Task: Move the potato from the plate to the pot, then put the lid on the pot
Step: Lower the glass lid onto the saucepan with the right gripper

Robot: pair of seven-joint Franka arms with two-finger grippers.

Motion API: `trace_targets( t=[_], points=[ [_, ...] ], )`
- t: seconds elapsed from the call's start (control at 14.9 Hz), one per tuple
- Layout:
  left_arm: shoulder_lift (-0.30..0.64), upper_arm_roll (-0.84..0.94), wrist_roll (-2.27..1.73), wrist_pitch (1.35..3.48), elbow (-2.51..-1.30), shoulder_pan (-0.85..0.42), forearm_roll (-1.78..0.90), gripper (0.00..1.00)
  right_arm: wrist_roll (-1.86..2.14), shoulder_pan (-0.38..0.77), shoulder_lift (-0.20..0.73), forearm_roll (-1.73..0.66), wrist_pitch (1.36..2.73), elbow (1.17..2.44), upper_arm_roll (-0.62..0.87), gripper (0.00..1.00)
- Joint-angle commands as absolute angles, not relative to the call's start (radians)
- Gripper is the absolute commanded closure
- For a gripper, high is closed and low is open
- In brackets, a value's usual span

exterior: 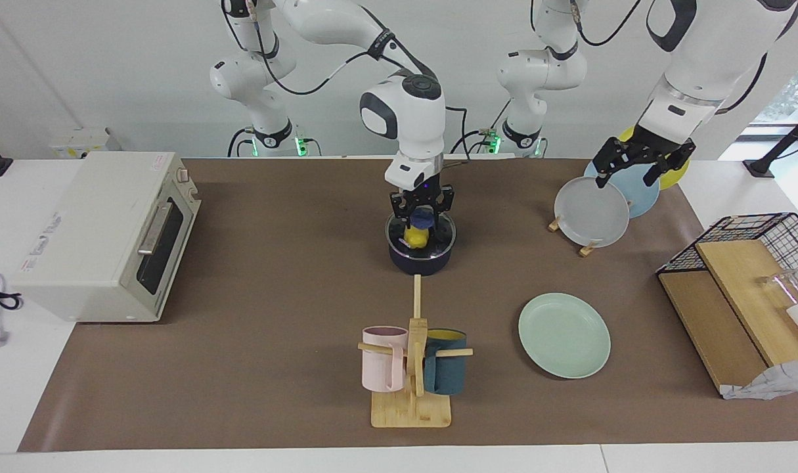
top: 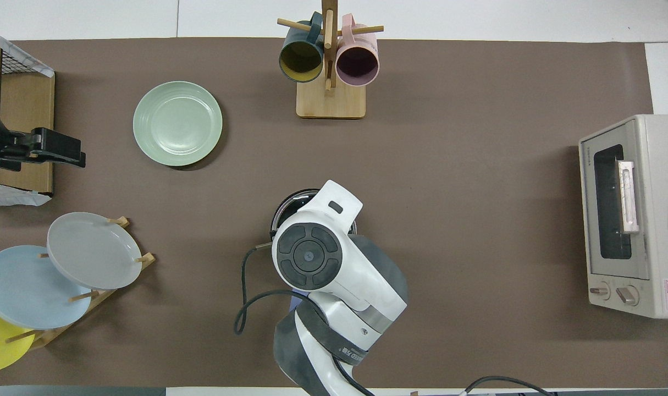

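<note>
The dark pot (exterior: 421,263) stands mid-table, nearer to the robots than the mug stand. The yellow potato (exterior: 416,238) lies inside it, seen through the clear glass lid (exterior: 440,231), which rests on the pot's rim. My right gripper (exterior: 422,220) is straight down over the pot at the lid's blue knob (exterior: 422,215). In the overhead view the right arm hides all but a bit of the pot's rim (top: 288,201). The mint-green plate (exterior: 564,335) (top: 177,123) lies bare toward the left arm's end. My left gripper (exterior: 638,172) (top: 64,151) waits, open and holding nothing, near the plate rack.
A wooden mug stand (exterior: 412,394) with a pink mug and a dark teal mug is farther from the robots than the pot. A rack of upright plates (exterior: 592,211) and a wire-and-wood shelf (exterior: 740,295) stand at the left arm's end. A toaster oven (exterior: 103,233) stands at the right arm's end.
</note>
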State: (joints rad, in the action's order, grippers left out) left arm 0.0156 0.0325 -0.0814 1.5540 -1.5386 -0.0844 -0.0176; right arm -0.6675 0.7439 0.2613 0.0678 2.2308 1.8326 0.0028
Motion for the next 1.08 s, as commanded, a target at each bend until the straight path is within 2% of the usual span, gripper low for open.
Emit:
trace_targets(
  t=[0.0,0.4,0.47,0.54,0.6,0.67,0.74,1.01],
  points=[
    [-0.002,0.026,-0.078,1.542,-1.554,-0.089,-0.002,0.0,-0.695,0.732,0.27,0.077,2.243,1.832,0.009,1.0],
    [-0.002,0.026,-0.078,1.542,-1.554,-0.087,-0.002,0.0,-0.692,0.716,0.27,0.075,2.26,1.841,0.009,1.0],
    [-0.002,0.026,-0.078,1.543,-1.554,-0.089,-0.002,0.0,-0.692,0.715,0.27,0.075,2.26,1.841,0.009,0.96],
    [-0.002,0.026,-0.078,1.542,-1.554,-0.089,-0.002,0.0,-0.692,0.713,0.27,0.075,2.255,1.838,0.009,0.81],
    [-0.002,0.026,-0.078,1.543,-1.554,-0.087,-0.002,0.0,-0.692,0.713,0.27,0.075,2.246,1.832,0.009,0.49],
    [-0.002,0.026,-0.078,1.542,-1.554,-0.089,-0.002,0.0,-0.692,0.713,0.27,0.075,2.237,1.827,0.009,0.03],
    [-0.002,0.026,-0.078,1.542,-1.554,-0.089,-0.002,0.0,-0.692,0.713,0.27,0.074,2.229,1.818,0.009,0.0],
    [-0.002,0.026,-0.078,1.542,-1.554,-0.089,-0.002,0.0,-0.692,0.696,0.27,0.072,2.136,1.724,0.009,0.0]
  ],
)
